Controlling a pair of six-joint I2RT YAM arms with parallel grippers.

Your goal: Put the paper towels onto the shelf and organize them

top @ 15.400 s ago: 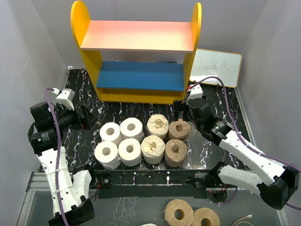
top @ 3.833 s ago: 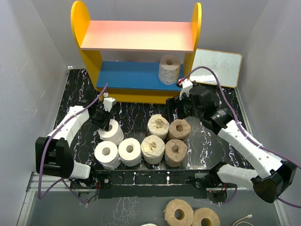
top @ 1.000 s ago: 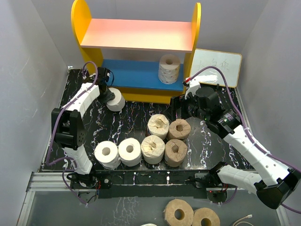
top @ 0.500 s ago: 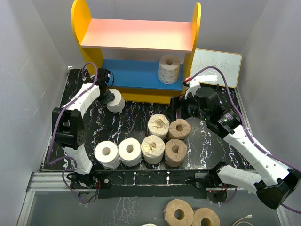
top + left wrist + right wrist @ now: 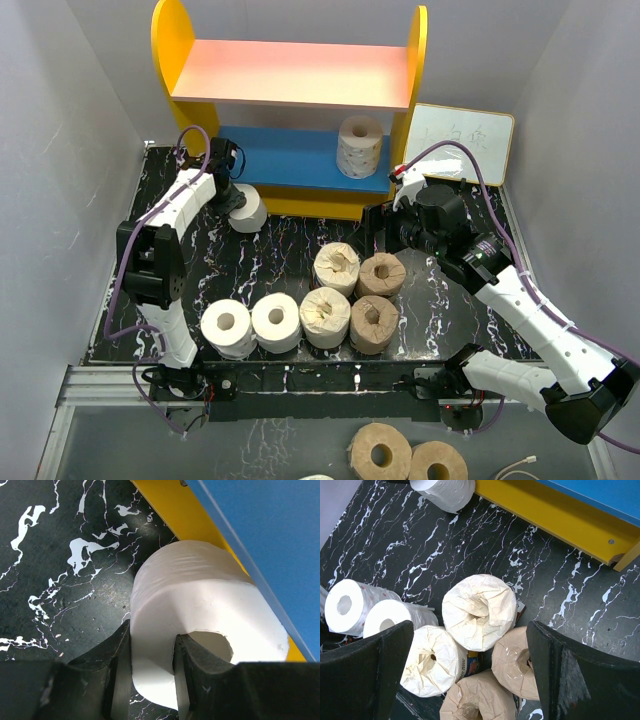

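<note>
**Roll 2 of 8 at the shelf front**

Top view: the left gripper (image 5: 232, 200) is clamped on a white roll (image 5: 246, 213). 1 finger (image 5: 116, 652) sits outside the roll's wall and the other is inside the hollow core. The roll is tilted, just beside the yellow rail of the shelf (image 5: 176, 60) at its left end. It is lower than the blue board (image 5: 290, 160). Whether it touches the bench (image 5: 270, 240) cannot be told.

1 roll (image 5: 361, 146) already stands upright on the blue board, near the right panel. The pink board (image 5: 290, 75) holds nothing. The right gripper (image 5: 378, 230) hangs above 4 tan rolls (image 5: 336, 268), jaws wide apart and empty. 2 more white rolls (image 5: 227, 328) stand beside these, well apart from the shelf.

Step in hand, as judged: delivery of the 2nd roll, with 6 left on the bench. The next move is letting go of the roll beside the rail, to grip it anew. After that come:
- raising the roll clear of the rail;
- carrying it in over the blue board;
- setting it upright in line with the roll already there;
- parting the jaws and drawing the inner finger out of the core without tipping the roll.
</note>
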